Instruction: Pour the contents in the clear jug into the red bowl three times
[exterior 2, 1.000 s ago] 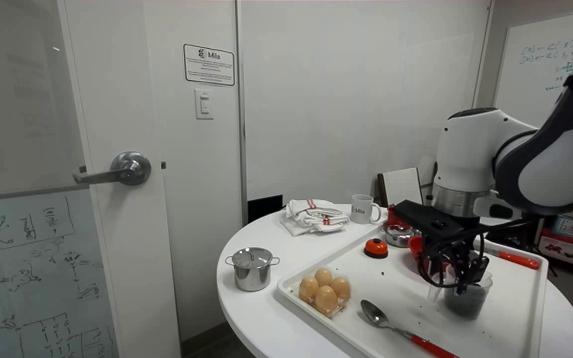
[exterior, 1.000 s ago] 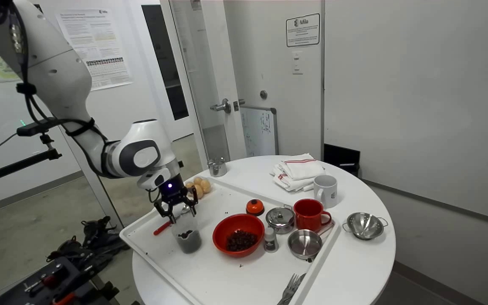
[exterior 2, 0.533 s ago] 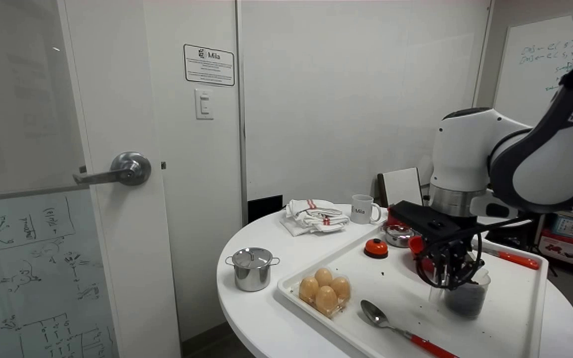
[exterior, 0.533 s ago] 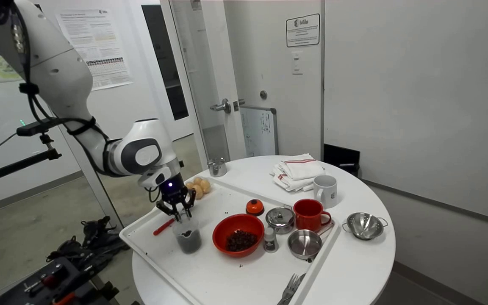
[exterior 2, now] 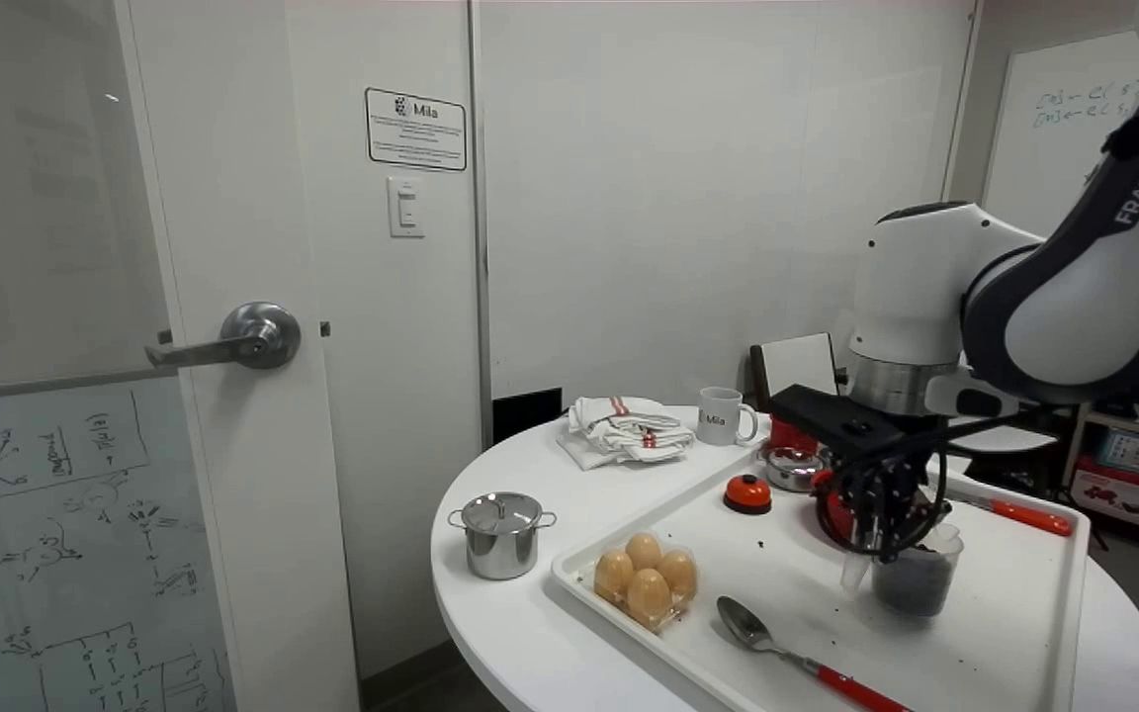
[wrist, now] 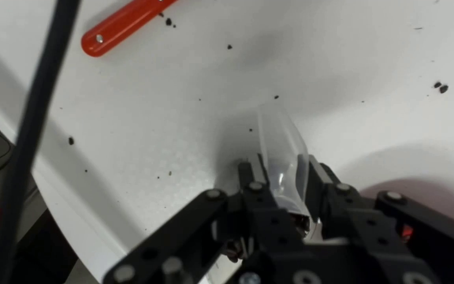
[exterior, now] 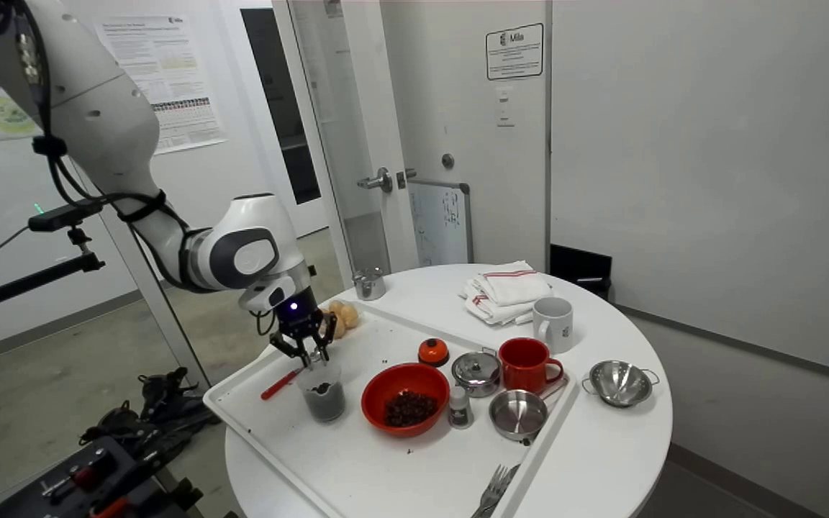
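Over the last half second the arm has moved up a little, most plainly at its wrist. The round worktop and the white tray on it have not shifted, nor has the red bowl. The tool has gone up with the arm, its fingers drawn close together; in the wrist view they pinch the jug's handle, with little more than the handle's thickness between them. The clear jug has followed: in both exterior views it sits higher against the tray. We read a lift just clear of the tray; the gap itself is not plain.

For the task: the grasp seems sound and the carry seems to be starting. The jug is over the tray, just beside the bowl and apart from it. We cannot tell how many pours are done.

Orientation: mouth up, long axis near vertical; any slight lean we cannot separate from perspective. The handle is on the side towards the eggs, its lower end hanging below the tool. Spout direction: not clear to us. The dark contents fill the lower part. Dark bits lie in the bowl, small specks on the tray.
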Available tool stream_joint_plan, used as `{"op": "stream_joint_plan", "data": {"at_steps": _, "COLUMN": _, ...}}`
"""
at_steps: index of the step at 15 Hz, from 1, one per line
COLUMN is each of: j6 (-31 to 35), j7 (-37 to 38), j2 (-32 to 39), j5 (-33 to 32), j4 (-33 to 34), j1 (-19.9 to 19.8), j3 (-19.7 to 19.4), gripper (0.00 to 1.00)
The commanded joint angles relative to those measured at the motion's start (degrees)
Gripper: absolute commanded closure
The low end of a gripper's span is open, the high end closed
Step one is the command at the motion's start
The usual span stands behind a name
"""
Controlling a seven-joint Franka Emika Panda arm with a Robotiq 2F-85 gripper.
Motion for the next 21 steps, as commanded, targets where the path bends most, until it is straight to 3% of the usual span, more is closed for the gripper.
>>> {"op": "stream_joint_plan", "data": {"at_steps": 1, "j6": 1.7, "j7": -5.3, "j2": -6.0, "j5": 2.6, "j4": -1.4, "j1": -7.8, "j3": 3.9, "gripper": 0.89}}
{"op": "stream_joint_plan", "data": {"at_steps": 6, "j6": 1.2, "j7": -17.3, "j2": -8.8, "j5": 11.3, "j4": 0.9, "j1": -18.6, "j3": 11.0, "gripper": 0.89}}
{"op": "stream_joint_plan", "data": {"at_steps": 11, "j6": -0.9, "j7": -38.1, "j2": -8.5, "j5": 29.8, "j4": 4.9, "j1": -30.9, "j3": 22.6, "gripper": 0.89}}
{"op": "stream_joint_plan", "data": {"at_steps": 12, "j6": -1.8, "j7": -42.5, "j2": -8.4, "j5": 34.2, "j4": 5.8, "j1": -31.0, "j3": 22.5, "gripper": 0.89}}
{"op": "stream_joint_plan", "data": {"at_steps": 13, "j6": -2.4, "j7": -45.4, "j2": -8.2, "j5": 36.5, "j4": 6.4, "j1": -34.4, "j3": 25.3, "gripper": 0.89}}
{"op": "stream_joint_plan", "data": {"at_steps": 15, "j6": -4.6, "j7": -51.8, "j2": -8.1, "j5": 42.2, "j4": 7.7, "j1": -37.9, "j3": 27.0, "gripper": 0.89}}
{"op": "stream_joint_plan", "data": {"at_steps": 19, "j6": -9.9, "j7": -61.9, "j2": -8.0, "j5": 51.7, "j4": 9.2, "j1": -44.5, "j3": 28.7, "gripper": 0.89}}
{"op": "stream_joint_plan", "data": {"at_steps": 20, "j6": -12.9, "j7": -66.3, "j2": -8.4, "j5": 57.0, "j4": 9.9, "j1": -40.0, "j3": 22.8, "gripper": 0.89}}
{"op": "stream_joint_plan", "data": {"at_steps": 21, "j6": -15.1, "j7": -69.4, "j2": -8.4, "j5": 60.1, "j4": 10.3, "j1": -40.2, "j3": 21.6, "gripper": 0.89}}
